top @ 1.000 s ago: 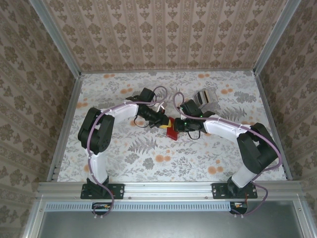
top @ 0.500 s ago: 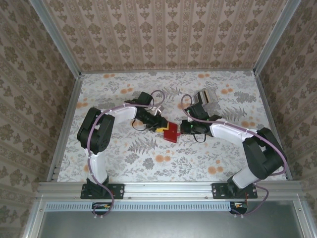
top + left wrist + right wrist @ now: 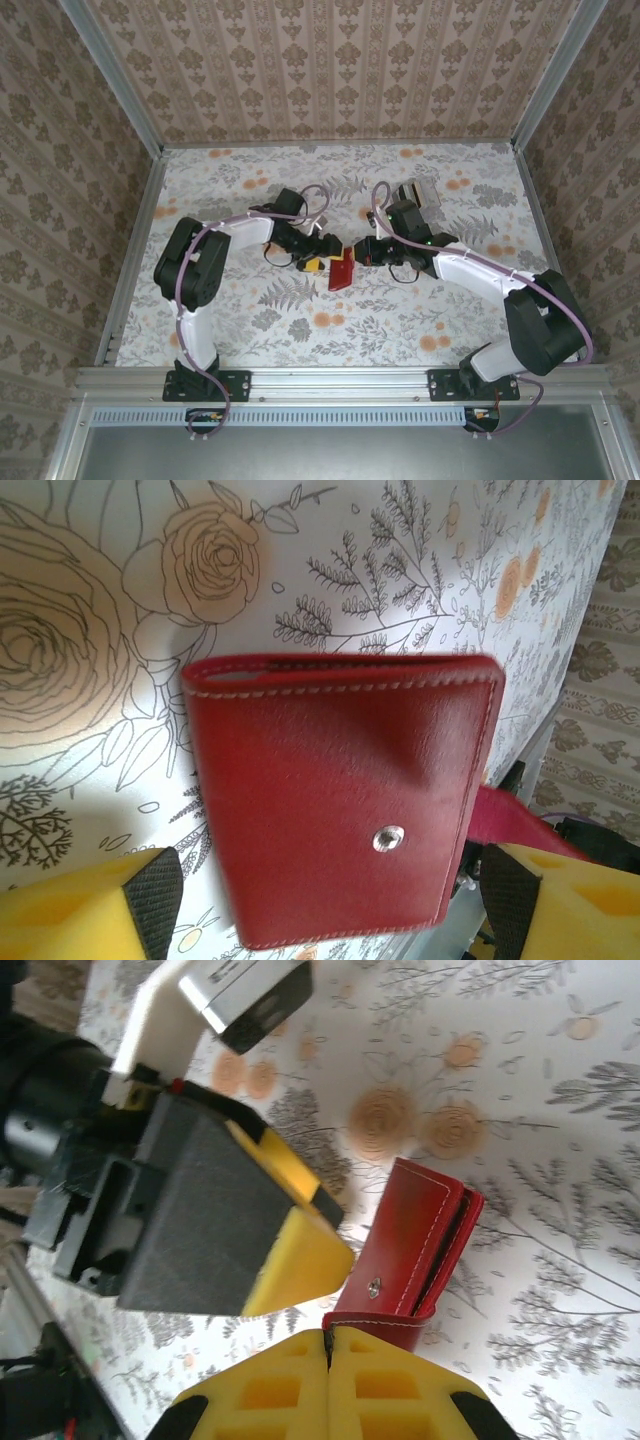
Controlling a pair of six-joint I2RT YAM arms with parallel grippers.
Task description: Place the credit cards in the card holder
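The card holder (image 3: pixel 341 272), a red folded wallet with a silver snap (image 3: pixel 388 837), stands on edge mid-table between the two arms. My right gripper (image 3: pixel 327 1338) is shut on the wallet's red tab, which is pinched between its yellow fingertips; from above this gripper (image 3: pixel 363 253) is at the wallet's right. My left gripper (image 3: pixel 330 910) is open, its yellow fingers (image 3: pixel 90 910) spread wide to either side of the wallet (image 3: pixel 340 790) without touching it. From above it (image 3: pixel 318 257) sits just left of the wallet. The credit cards stand in a clear box at the back right.
The clear plastic box (image 3: pixel 421 191) with the credit cards stands at the back right, behind the right arm. Aluminium rails (image 3: pixel 135 250) and patterned walls close in the floral table on three sides. The left gripper's finger (image 3: pixel 290 1255) hangs close to the wallet.
My left gripper has opened and let go of the wallet. The right gripper has stayed shut on the tab while its arm shifted, and the wallet has turned onto its edge.
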